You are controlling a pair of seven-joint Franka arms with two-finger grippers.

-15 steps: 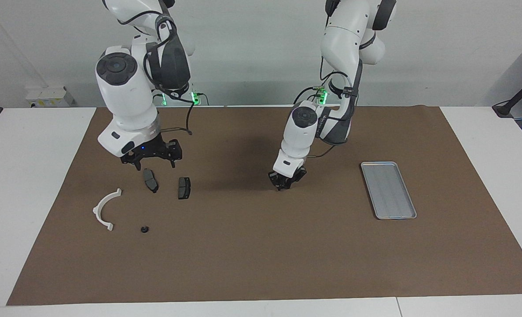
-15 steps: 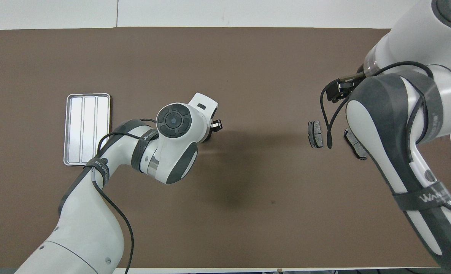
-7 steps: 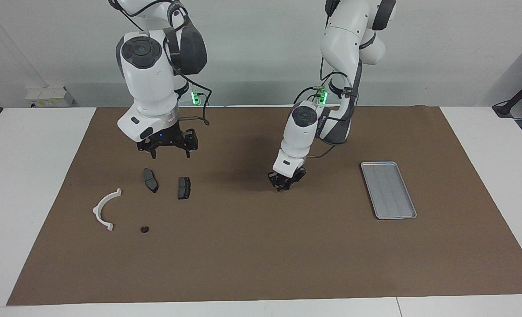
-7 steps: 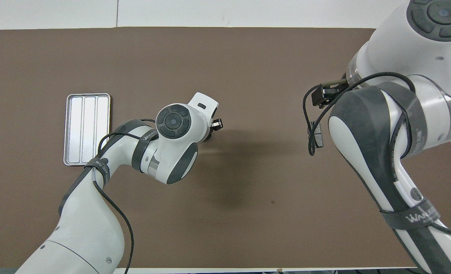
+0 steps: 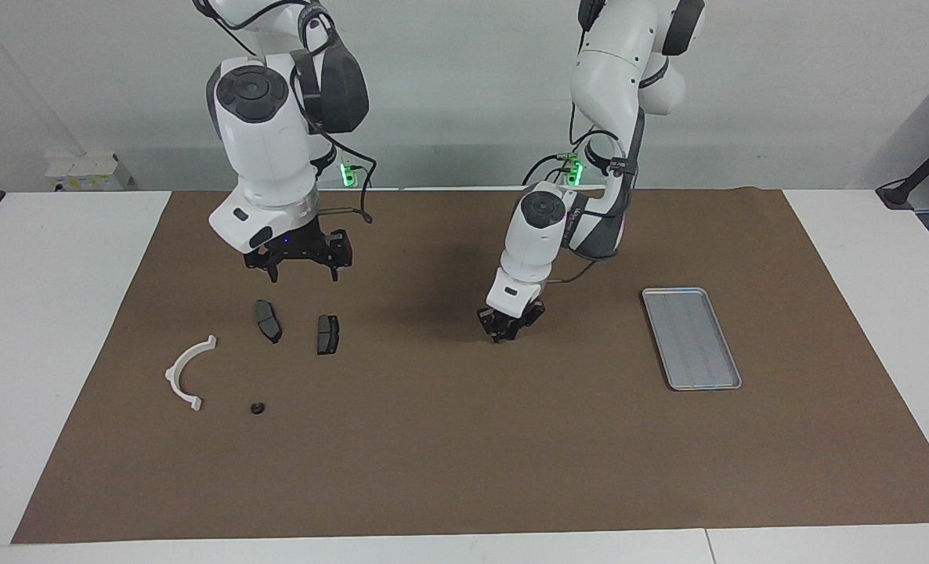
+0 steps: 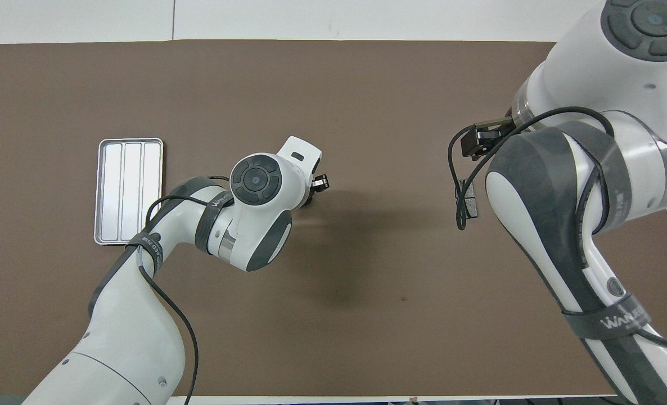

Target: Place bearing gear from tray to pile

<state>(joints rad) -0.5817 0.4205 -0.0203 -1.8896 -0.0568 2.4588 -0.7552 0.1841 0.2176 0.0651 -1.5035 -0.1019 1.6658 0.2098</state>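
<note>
The bearing gear [image 5: 258, 408], small, black and round, lies on the brown mat beside the white bracket [image 5: 186, 372] of the pile. Two dark pads [image 5: 268, 320] [image 5: 327, 334] lie a little nearer to the robots. The silver tray [image 5: 691, 338] at the left arm's end holds nothing. My right gripper [image 5: 301, 270] hangs open and empty above the mat, just robot-side of the pads. My left gripper [image 5: 502, 332] points down at mid-table, low over the mat, fingertips drawn together; whether they pinch anything I cannot tell. In the overhead view the right arm hides the gear.
The brown mat [image 5: 464, 454] covers most of the white table. One pad [image 6: 469, 199] and the tray [image 6: 129, 190] show in the overhead view. A white box [image 5: 88, 172] sits at the table's edge by the right arm's base.
The right gripper has risen slightly from high above the pads and drawn back toward the robots, still open. The left gripper has stayed where it was.
</note>
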